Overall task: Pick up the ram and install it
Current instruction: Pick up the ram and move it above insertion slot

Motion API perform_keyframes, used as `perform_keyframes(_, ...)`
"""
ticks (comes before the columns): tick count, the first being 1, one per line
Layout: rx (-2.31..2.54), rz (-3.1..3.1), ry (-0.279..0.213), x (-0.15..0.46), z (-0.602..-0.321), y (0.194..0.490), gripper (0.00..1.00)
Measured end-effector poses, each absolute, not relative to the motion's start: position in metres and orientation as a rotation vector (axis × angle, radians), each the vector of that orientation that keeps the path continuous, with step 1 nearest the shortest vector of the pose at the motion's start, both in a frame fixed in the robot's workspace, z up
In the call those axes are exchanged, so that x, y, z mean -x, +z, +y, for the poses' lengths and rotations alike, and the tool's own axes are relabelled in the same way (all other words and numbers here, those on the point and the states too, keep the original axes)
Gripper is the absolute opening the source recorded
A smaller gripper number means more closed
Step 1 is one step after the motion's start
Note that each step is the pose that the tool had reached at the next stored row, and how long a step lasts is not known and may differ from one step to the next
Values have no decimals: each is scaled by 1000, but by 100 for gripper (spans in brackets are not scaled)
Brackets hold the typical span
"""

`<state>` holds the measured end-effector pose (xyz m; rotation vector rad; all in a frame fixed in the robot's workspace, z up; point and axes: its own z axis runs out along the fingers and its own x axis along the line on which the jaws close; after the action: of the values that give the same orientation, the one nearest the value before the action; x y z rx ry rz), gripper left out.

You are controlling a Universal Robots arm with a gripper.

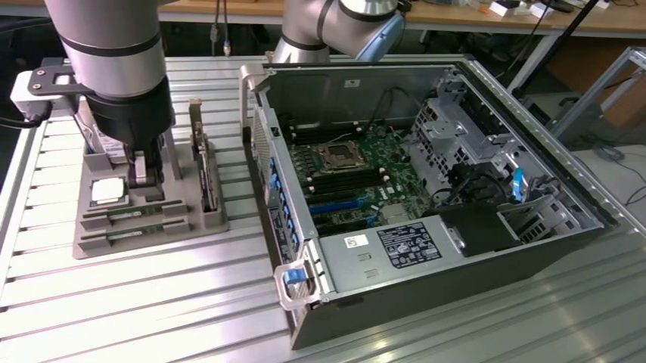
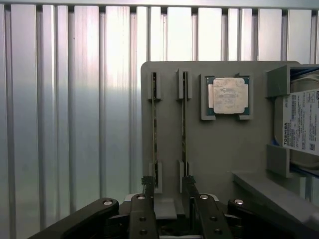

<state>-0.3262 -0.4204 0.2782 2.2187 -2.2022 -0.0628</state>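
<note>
The table (image 1: 131, 302) is slatted metal. A grey tray (image 1: 207, 219) sits on it at the exterior view's left, and an open computer case (image 1: 338, 276) lies on its side at the exterior view's right. The arm (image 1: 111, 53) comes down over the tray.

In the wrist view the tool (image 2: 168, 183) is partly open and holds nothing. Its two dark fingers (image 2: 148, 185) stand apart, with their tips at the ends of two sticks set on edge in the tray. One tip is just outside the ram stick (image 2: 154, 129). The other tip is just outside the second ram stick (image 2: 184, 129). Whether the tips touch the sticks or hang above them I cannot tell.

Both sticks lie parallel and close together, and grey clips on the tray hold each one at both ends. Neither has been lifted. In the exterior view they are the two long strips along the near part of the tray.

Beside the second ram stick, a square silver chip (image 2: 229, 95) rests flat in its own pocket. Past the chip, a hard drive (image 2: 301, 122) with a white label stands in a slot at the tray's edge.

Inside the case the green board (image 1: 353, 174) faces up, with a square socket (image 1: 338, 156) near its middle. Long dark and blue slots run across the board on the near side of the socket. A silver box with a label (image 1: 404, 246) fills the near end of the case.
</note>
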Motion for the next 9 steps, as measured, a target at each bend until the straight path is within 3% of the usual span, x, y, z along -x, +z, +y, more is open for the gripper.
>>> perform_keyframes(9, -2225, -2196, -63, 331, -420, 274, 36)
